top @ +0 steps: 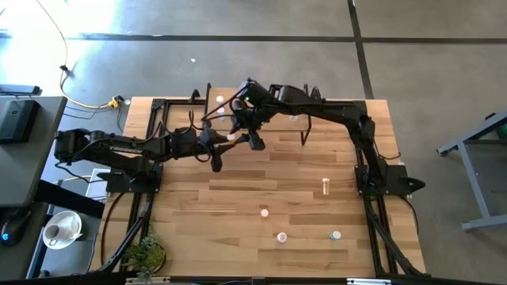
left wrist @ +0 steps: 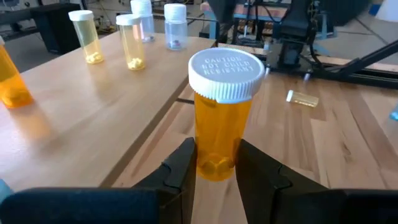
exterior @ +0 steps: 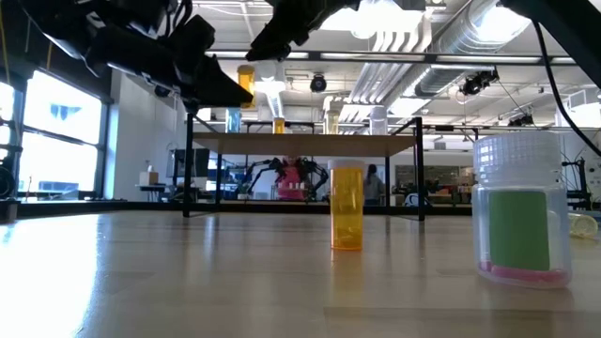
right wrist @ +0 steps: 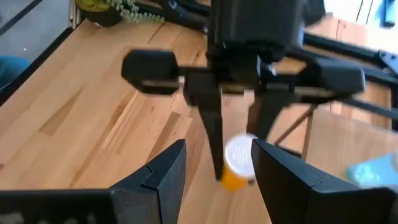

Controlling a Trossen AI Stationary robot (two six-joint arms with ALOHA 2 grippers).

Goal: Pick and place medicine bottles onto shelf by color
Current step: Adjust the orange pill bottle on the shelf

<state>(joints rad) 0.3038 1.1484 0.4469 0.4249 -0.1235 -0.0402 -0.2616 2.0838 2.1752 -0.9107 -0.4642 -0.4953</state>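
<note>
1. Orange medicine bottle (left wrist: 222, 112), white-capped and upright, sits centre frame in the left wrist view, clamped low on its body by the left gripper (left wrist: 214, 165), at the edge of the shelf (left wrist: 81, 118).
2. Shelf top, upper left of that view, carries two yellow bottles (left wrist: 130, 40), two clear bottles (left wrist: 175, 26) and an orange bottle (left wrist: 11, 78) at the far left edge.
3. Right gripper (right wrist: 214, 165), jaws parted and empty, hovers close above the same bottle (right wrist: 238, 160).
4. Risk: both arms crowd the upper centre of the high view; a nudge could likely tip the low-gripped bottle.
5. Risk: releasing beside the yellows rather than the orange would missort it; sweeping past could topple standing bottles.
6. Loose bottles (top: 325, 186) remain on the table (top: 238, 229), lower right.
</note>
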